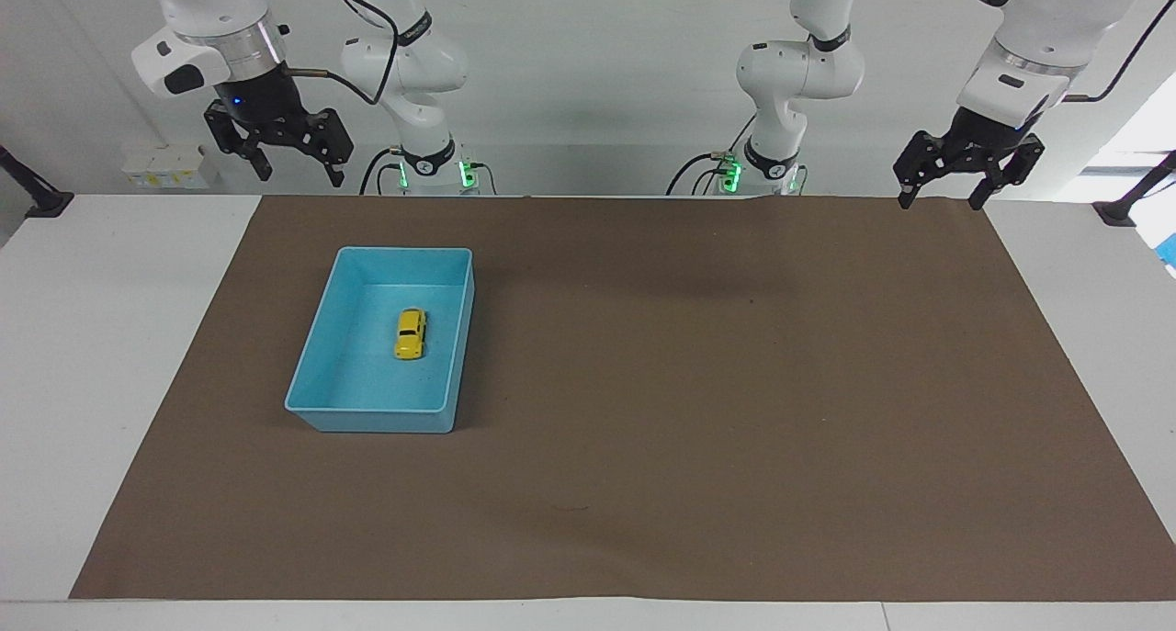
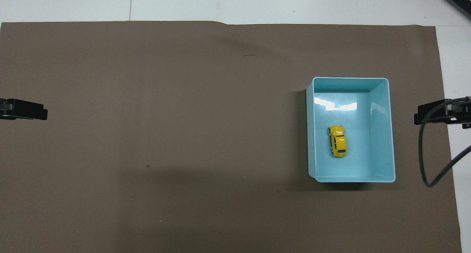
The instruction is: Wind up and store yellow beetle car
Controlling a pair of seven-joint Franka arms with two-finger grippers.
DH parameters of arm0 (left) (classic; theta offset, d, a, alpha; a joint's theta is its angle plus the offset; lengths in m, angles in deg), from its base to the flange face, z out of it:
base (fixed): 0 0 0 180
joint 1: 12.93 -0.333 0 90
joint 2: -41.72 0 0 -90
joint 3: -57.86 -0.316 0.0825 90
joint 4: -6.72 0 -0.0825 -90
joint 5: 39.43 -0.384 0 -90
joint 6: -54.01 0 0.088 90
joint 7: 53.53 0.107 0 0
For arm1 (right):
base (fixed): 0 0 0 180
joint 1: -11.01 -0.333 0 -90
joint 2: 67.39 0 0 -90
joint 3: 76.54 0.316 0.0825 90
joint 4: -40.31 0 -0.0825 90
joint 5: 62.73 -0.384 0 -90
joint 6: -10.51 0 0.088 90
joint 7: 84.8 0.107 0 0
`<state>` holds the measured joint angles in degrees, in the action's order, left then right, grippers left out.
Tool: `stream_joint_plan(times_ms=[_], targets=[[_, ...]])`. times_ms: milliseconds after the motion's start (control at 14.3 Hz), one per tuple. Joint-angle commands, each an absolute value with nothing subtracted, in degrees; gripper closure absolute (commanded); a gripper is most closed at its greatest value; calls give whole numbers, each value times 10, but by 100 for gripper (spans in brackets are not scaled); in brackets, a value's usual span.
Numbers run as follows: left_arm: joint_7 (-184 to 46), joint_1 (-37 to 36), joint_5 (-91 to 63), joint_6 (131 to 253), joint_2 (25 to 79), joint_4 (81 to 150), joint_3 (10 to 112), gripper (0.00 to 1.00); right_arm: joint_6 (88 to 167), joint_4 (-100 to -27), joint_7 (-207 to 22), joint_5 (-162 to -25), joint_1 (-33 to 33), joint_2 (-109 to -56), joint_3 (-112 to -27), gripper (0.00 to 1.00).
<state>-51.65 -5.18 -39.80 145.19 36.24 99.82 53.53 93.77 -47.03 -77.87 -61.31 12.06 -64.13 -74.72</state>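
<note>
The yellow beetle car (image 1: 411, 333) lies on its wheels inside the blue bin (image 1: 372, 422), near the middle of its floor. It also shows in the overhead view (image 2: 338, 141), inside the bin (image 2: 351, 179). My right gripper (image 1: 300, 176) is open and empty, raised high over the mat's edge at the right arm's end of the table, clear of the bin; its tip shows in the overhead view (image 2: 438, 113). My left gripper (image 1: 942, 201) is open and empty and waits raised over the mat's edge at the left arm's end (image 2: 24, 110).
A brown mat (image 1: 689, 383) covers most of the white table. The bin stands on it toward the right arm's end. A black cable (image 2: 423, 164) hangs from the right arm beside the bin.
</note>
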Motion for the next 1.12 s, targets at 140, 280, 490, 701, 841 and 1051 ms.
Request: stream_joint_plan(times_ms=[140, 280, 490, 701, 841, 1051], targets=[[-514, -60, -391, 1445, 360, 994, 538, 0, 944, -475, -789, -618, 122, -639, -747, 0], [-514, -60, -391, 1445, 360, 994, 538, 0, 944, -475, -789, -618, 122, -639, -747, 0], [-514, -60, -391, 1445, 360, 994, 538, 0, 944, -475, -789, -618, 122, -639, -747, 0], [-514, -60, -391, 1445, 360, 994, 538, 0, 944, -476, -789, -618, 122, -636, -747, 0], [-514, -60, -391, 1445, 360, 994, 538, 0, 943, -476, -789, -618, 122, -636, -746, 0], [-514, -60, -391, 1445, 360, 994, 538, 0, 938, -476, -789, -618, 119, -636, -746, 0]])
